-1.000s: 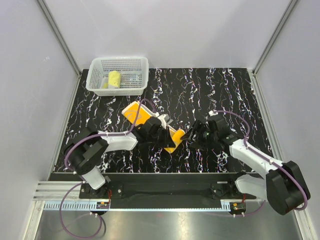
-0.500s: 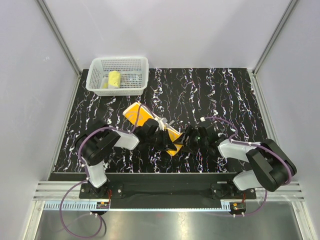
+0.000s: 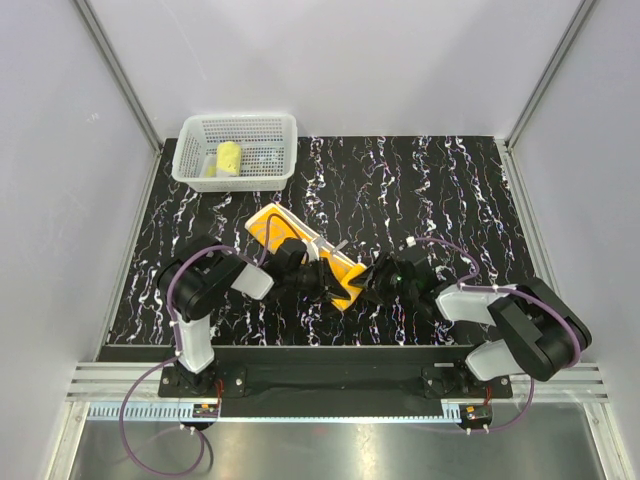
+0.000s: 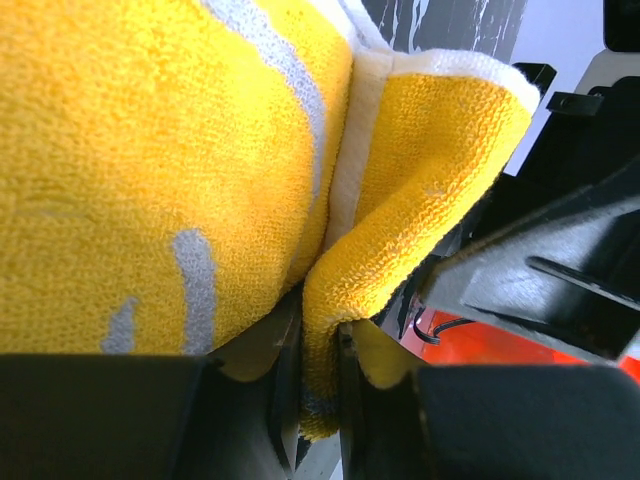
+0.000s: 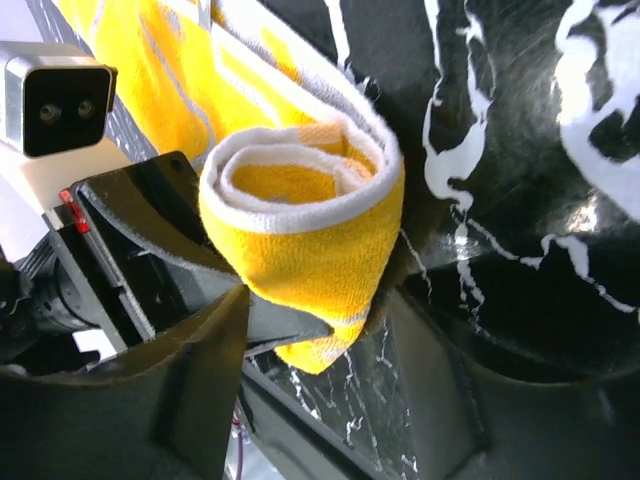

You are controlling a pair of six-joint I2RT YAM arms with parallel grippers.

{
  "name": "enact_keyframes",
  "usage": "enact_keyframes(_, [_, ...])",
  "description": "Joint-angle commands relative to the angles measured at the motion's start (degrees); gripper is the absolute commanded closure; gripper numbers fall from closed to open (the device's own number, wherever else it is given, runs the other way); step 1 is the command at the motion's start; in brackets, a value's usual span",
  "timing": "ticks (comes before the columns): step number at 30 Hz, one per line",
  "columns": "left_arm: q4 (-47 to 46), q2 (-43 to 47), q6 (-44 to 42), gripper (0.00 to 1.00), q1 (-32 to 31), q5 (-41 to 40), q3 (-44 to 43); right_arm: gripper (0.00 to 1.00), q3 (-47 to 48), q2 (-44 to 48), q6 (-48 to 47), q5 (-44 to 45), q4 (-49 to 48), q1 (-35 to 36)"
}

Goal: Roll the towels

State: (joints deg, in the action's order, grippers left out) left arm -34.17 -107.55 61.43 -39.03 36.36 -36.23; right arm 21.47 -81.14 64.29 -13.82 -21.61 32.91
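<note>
My left tool [image 4: 318, 345] is pinching a fold of the yellow towel [image 3: 272, 225], jaws nearly closed. My right tool [image 5: 318, 300] is closing around its rolled end, part-open. The towel is lying on the table [image 3: 430, 180], nearside of the basket [image 3: 283, 168]; rolling looks barely begun. One finished roll [image 3: 229, 158] is sitting inside the basket.

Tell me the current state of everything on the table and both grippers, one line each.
Yellow towel, near end rolled up, rest lying flat.
Left gripper, shut on a towel fold.
Right gripper, closing around the rolled end.
Basket, upright, holding one towel.
Basket towel, rolled up.
</note>
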Motion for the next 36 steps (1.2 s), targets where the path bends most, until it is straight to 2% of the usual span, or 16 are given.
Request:
enact_keyframes(1, [1.91,-1.79,-0.87,0.78,0.62,-0.68,0.81,0.41,-0.55,-1.90,-0.31,4.42,-2.91,0.58])
enact_keyframes(4, [2.09,-1.96,-0.96,0.76,0.88,-0.15,0.46,0.50,-0.65,-3.66,-0.31,4.95,-5.54,0.93])
enact_keyframes(10, [2.27,-3.54,-1.14,0.73,1.58,1.78,-0.68,0.59,-0.47,-8.59,-0.31,4.33,-10.21,1.72])
enact_keyframes(13, [3.14,-3.37,-1.92,0.70,1.58,1.79,-1.04,0.71,-0.03,-8.25,-0.57,4.42,-9.95,2.07])
enact_keyframes(14, [4.28,-2.76,-2.62,0.69,1.58,1.35,-1.56,0.78,0.23,-7.98,-1.01,4.25,-9.25,2.16])
enact_keyframes(15, [7.25,-1.97,-4.72,0.66,1.58,0.65,-1.74,0.80,0.58,-7.37,-1.18,4.33,-6.98,2.16])
enact_keyframes(17, [12.26,1.62,-7.89,0.61,1.50,-3.12,-2.87,0.81,2.34,-5.09,-1.97,4.86,-3.20,2.42])
enact_keyframes(19, [20.67,5.83,-12.81,0.46,1.41,-8.46,-3.85,0.83,4.79,-2.19,-3.20,5.82,4.61,2.51])
enact_keyframes(24, [33.28,13.05,-20.98,0.24,0.79,-19.46,-6.66,0.84,10.07,1.95,-5.84,7.85,20.51,2.69])
enact_keyframes(27, [40.39,18.49,-24.41,0.23,-2.27,-28.34,-7.98,0.85,13.93,2.57,-6.46,8.20,27.55,2.78])
enact_keyframes(29, [41.81,21.22,-25.74,0.23,-4.99,-36.16,-8.51,0.85,15.43,2.75,-6.55,8.55,30.29,2.95])
enact_keyframes(34, [43.32,29.67,-29.78,0.23,-19.49,-58.36,-9.39,0.85,22.29,-1.11,-8.74,9.08,41.54,3.22])
enact_keyframes(36, [42.44,31.42,-31.80,0.22,-25.71,-64.02,-9.56,0.85,24.48,-2.61,-9.53,8.73,44.79,3.22])
